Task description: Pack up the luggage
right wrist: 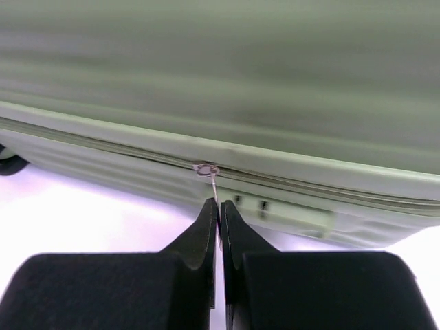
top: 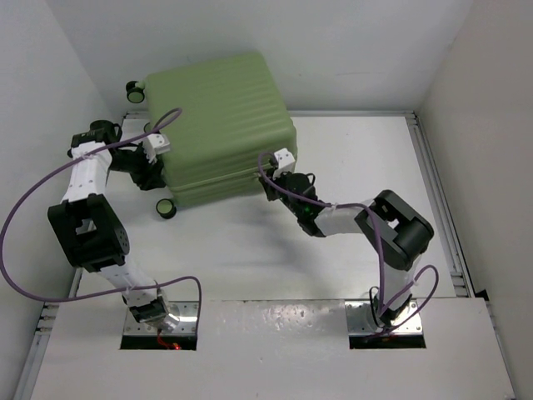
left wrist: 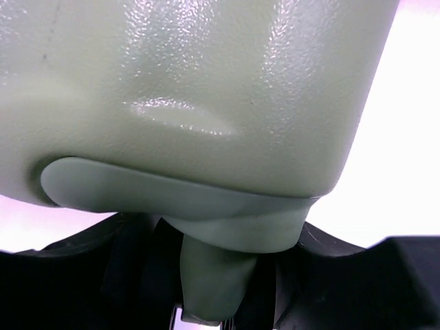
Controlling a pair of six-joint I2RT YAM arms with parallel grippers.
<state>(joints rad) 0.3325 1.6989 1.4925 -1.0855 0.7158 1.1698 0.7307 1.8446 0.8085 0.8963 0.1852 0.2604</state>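
Observation:
The luggage [top: 221, 125] is a large light-green ribbed suitcase, lying closed at the back left of the table. My right gripper [top: 271, 185] is at its near right corner. In the right wrist view it [right wrist: 218, 206] is shut on the thin metal zipper pull [right wrist: 214, 187], which hangs from the zipper line of the luggage [right wrist: 240, 82]. My left gripper [top: 158, 177] is against the luggage's left side. In the left wrist view it [left wrist: 210, 289] closes around a green stem [left wrist: 210, 275] under the shell [left wrist: 206, 89]. The lining is hidden.
Black-and-green wheels stick out at the luggage's far left [top: 133, 90] and near left [top: 165, 208]. White walls enclose the table on the left, back and right. A metal rail [top: 437, 200] runs along the right edge.

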